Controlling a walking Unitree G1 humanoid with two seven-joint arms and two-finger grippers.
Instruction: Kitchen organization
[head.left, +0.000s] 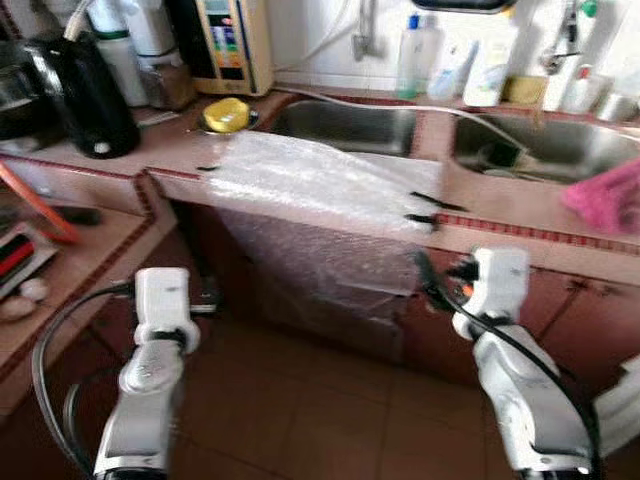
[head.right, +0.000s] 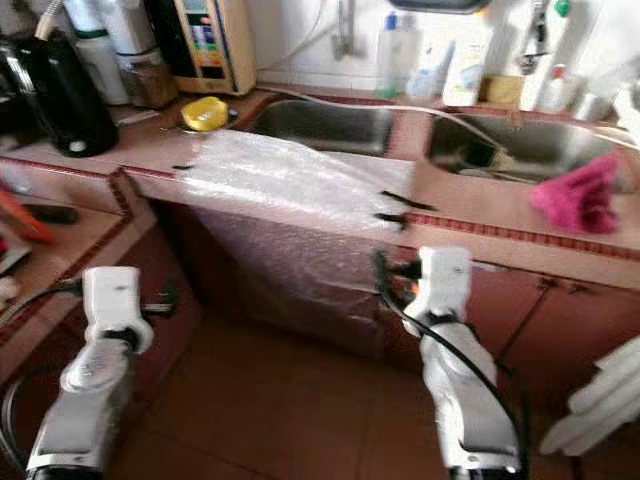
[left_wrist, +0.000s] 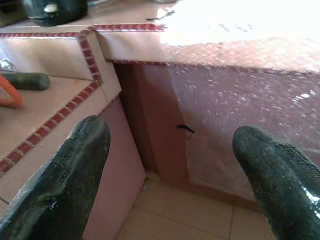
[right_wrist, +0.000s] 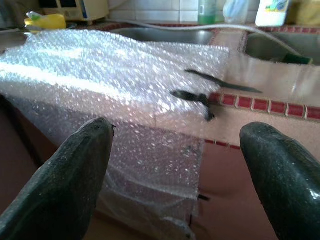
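Bubble wrap sheet (head.left: 320, 200) is lying over the front edge of the tiled counter (head.left: 500, 215), part flat on top, the rest hanging down in front of the cabinet face (left_wrist: 160, 125). Black tape strips (right_wrist: 195, 97) are sitting on its corner at the counter lip.

Right gripper (right_wrist: 175, 175) is hovering below counter level, facing the draped sheet. Jaws are spread wide; nothing is between them. The hanging part of the wrap is showing straight ahead through the gap, not touching either finger; the taped corner is above the gap, nearer the right-hand finger. The right fingers (right_wrist: 65, 180) are apart from the sheet.

Left gripper (left_wrist: 170, 180) is also hanging low, jaws spread, nothing gripped. Ahead between the jaws are the cabinet face and the left edge of the hanging wrap; the lower tiled ledge (left_wrist: 45, 115) is sitting beyond one finger. The left fingers (left_wrist: 60, 175) are not touching anything.

Beyond the wrap, well past both jaws, a double steel sink (head.left: 350, 125) is set in the counter, with a yellow sponge (head.left: 226, 113) just beside its left basin. A black kettle (head.left: 85, 95) is standing at the counter's far left. A pink cloth (head.right: 580, 195) is lying on the counter to the right, well apart from the right gripper. Bottles (head.left: 420, 55) are lined up behind the sink.
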